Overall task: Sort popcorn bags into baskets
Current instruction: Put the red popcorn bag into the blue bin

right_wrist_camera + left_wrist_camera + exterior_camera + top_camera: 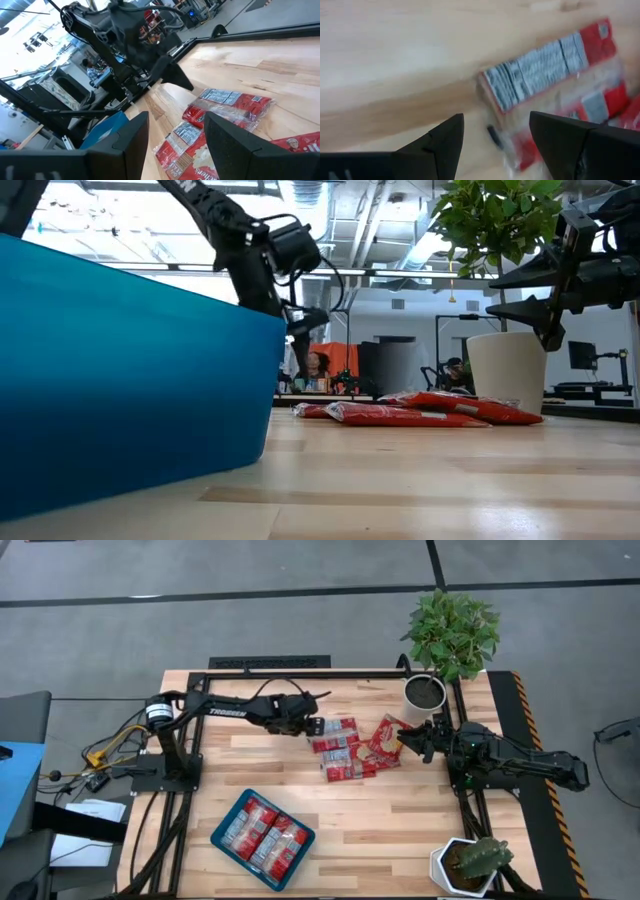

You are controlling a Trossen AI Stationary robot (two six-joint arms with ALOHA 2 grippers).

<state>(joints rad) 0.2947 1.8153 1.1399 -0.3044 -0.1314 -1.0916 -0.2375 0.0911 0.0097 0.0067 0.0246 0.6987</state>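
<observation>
Several red popcorn bags lie in a loose overlapping pile at the table's middle, also visible in the low view. One more bag lies at the pile's right end. The teal-blue tray sits near the near edge and holds several red bags. My left gripper is open over the pile's left end, and a bag lies just beyond its fingers. My right gripper is open and raised above the table, right of the pile. It looks over the bags.
A white pot with a leafy plant stands at the far right, just behind my right gripper. A second white pot holding a cactus stands at the near right corner. Bare wood lies between the pile and the tray.
</observation>
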